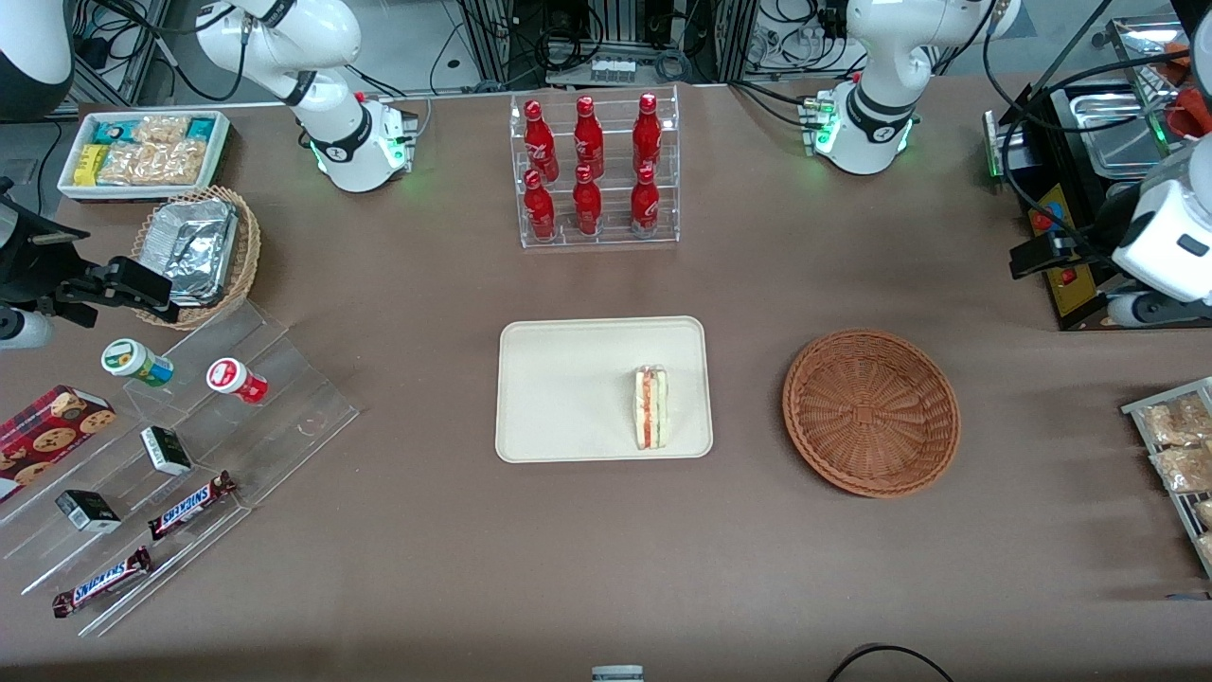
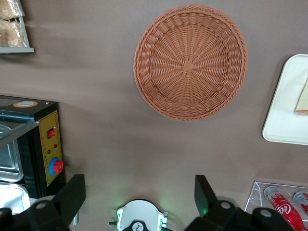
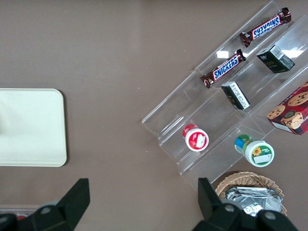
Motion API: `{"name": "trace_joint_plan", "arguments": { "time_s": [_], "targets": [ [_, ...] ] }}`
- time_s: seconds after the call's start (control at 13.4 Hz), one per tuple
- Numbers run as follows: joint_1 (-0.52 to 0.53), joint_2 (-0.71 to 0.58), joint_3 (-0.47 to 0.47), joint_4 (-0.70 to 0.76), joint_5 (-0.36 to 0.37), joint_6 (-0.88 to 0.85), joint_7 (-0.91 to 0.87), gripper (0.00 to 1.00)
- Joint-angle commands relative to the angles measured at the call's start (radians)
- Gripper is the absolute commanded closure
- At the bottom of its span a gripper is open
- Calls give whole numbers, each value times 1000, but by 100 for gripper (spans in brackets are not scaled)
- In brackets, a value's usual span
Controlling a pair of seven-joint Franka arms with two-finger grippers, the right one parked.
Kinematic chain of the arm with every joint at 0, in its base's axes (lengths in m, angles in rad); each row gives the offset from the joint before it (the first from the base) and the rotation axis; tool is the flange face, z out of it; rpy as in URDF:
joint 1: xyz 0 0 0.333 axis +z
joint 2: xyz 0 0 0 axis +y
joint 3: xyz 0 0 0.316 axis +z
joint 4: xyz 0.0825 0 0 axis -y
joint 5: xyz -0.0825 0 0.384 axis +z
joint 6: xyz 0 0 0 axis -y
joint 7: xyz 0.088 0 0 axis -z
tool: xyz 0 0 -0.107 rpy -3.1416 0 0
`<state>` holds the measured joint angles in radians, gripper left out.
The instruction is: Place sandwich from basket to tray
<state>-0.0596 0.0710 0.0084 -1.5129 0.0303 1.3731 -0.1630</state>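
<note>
The sandwich [image 1: 650,407] lies on the cream-white tray [image 1: 568,388], near the tray's edge that faces the basket. The reddish-brown wicker basket [image 1: 871,412] sits beside the tray, toward the working arm's end, and is empty. My left gripper [image 1: 1040,256] is raised near the black machine at the working arm's end, well apart from the basket and the tray. In the left wrist view the gripper [image 2: 138,192] is wide open and holds nothing. That view also shows the empty basket [image 2: 190,61], a corner of the tray [image 2: 284,115] and a slice of the sandwich [image 2: 302,96].
A clear rack of red bottles [image 1: 597,170] stands farther from the camera than the tray. A black machine with a red button [image 1: 1060,246] is beside the gripper. A rack of snack packs [image 1: 1179,445] is at the working arm's end. A stepped acrylic display [image 1: 189,455], a foil-pack basket [image 1: 194,251] and a white bin [image 1: 142,152] lie toward the parked arm's end.
</note>
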Motion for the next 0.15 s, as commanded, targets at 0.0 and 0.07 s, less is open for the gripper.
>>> {"name": "trace_joint_plan", "arguments": {
  "time_s": [0.0, 0.07],
  "targets": [
    [33, -42, -22, -79, -13, 46, 13, 0],
    [73, -56, -71, -101, -13, 55, 14, 0]
  ]
}}
